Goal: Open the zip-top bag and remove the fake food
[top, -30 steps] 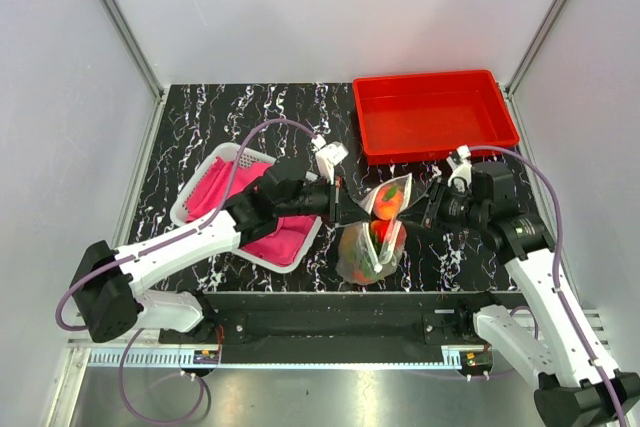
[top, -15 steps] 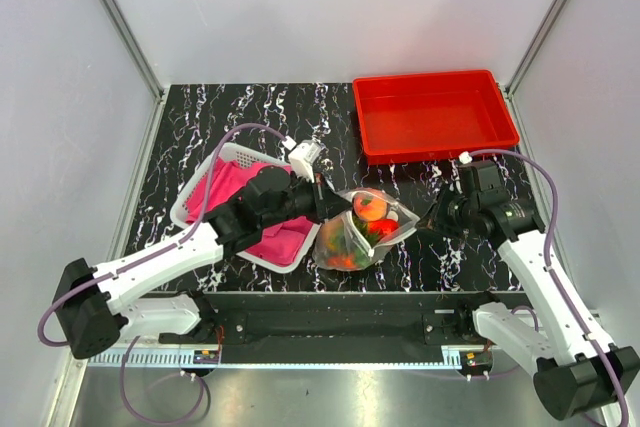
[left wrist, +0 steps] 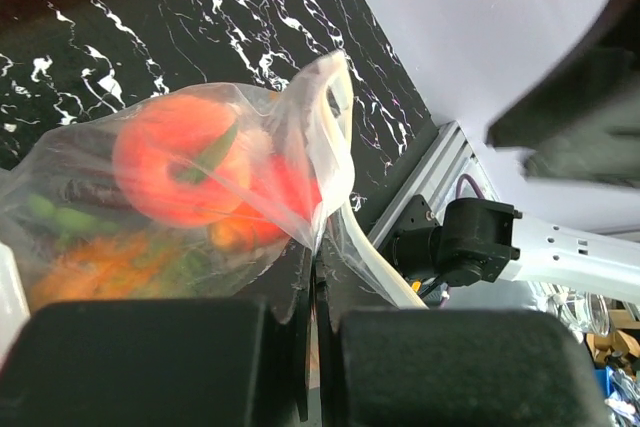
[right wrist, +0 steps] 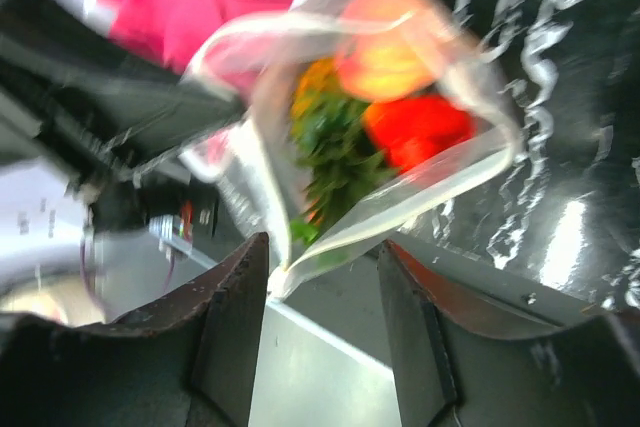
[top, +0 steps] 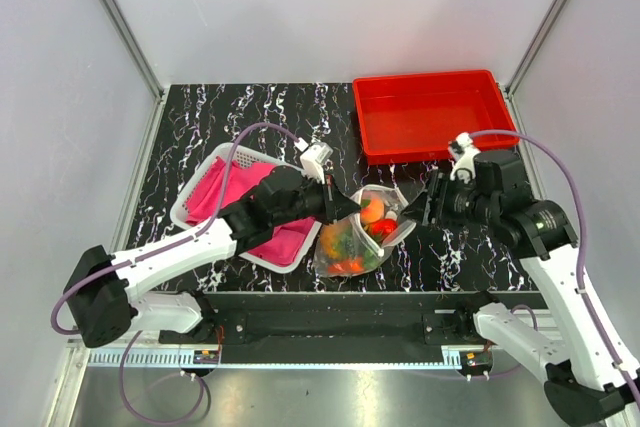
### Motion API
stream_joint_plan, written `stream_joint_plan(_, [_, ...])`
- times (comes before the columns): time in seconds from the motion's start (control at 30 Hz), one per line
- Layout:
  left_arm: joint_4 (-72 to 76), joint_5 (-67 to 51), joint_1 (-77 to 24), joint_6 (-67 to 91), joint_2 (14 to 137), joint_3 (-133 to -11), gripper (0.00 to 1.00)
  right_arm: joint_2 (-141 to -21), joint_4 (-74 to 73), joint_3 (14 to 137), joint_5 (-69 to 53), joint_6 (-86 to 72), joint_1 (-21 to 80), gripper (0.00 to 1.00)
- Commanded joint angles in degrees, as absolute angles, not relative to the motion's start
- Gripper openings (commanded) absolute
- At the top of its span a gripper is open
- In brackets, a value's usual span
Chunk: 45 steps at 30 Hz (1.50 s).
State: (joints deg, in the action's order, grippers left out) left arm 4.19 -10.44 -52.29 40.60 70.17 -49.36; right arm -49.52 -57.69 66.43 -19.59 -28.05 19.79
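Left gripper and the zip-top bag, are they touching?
Touching. The left wrist view shows the left gripper shut, pinching an edge of the zip-top bag.

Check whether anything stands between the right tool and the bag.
Nothing visible does. The right tool, jaws open, faces the bag directly at its rim. The left tool pinches the bag's opposite edge, off to the side and out of that path.
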Motion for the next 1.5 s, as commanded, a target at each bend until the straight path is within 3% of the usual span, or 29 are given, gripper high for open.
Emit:
stream_joint_plan(0.0, [11.16,-11.95,-53.0,40.96,70.49,-51.33,0.0,-53.52,-54.87,66.54,-23.29,-27.94,25.83,0.56])
stream_joint_plan(0.33, [11.69,-12.22,-53.79,41.92,70.93,-51.33,0.0,-57.12,-34.02,54.24,-19.34,-31.03,28.21,0.67])
stream_joint_plan(0.53, [10.46,-11.95,-53.96,41.22,70.84,-51.42,0.0,-60.82,-37.79,53.18,-16.35,-27.95,28.21,0.72])
stream_joint_plan(0.8, [11.95,-11.86,-53.96,41.39,73.12,-51.94,0.0,-61.35,-36.92,45.37,-13.19,-29.53,28.21,0.89])
stream_joint_plan(1.1, [15.11,-13.18,-53.96,42.8,76.38,-50.89,0.0,-63.81,-27.08,38.59,-14.77,-33.05,28.21,0.89])
stream_joint_plan(1.3, [16.0,-13.62,-53.96,43.33,76.38,-50.36,0.0,-65.47,-20.14,35.86,-16.42,-34.71,28.21,0.84])
stream_joint_plan(1.4, [16.26,-13.89,-53.96,43.51,76.64,-50.27,0.0,-65.65,-15.92,34.54,-18.01,-36.65,28.21,0.78])
stream_joint_plan(1.47, [16.26,-13.97,-53.96,43.59,76.73,-50.27,0.0,-65.48,-13.98,34.1,-18.19,-37.61,28.21,0.69])
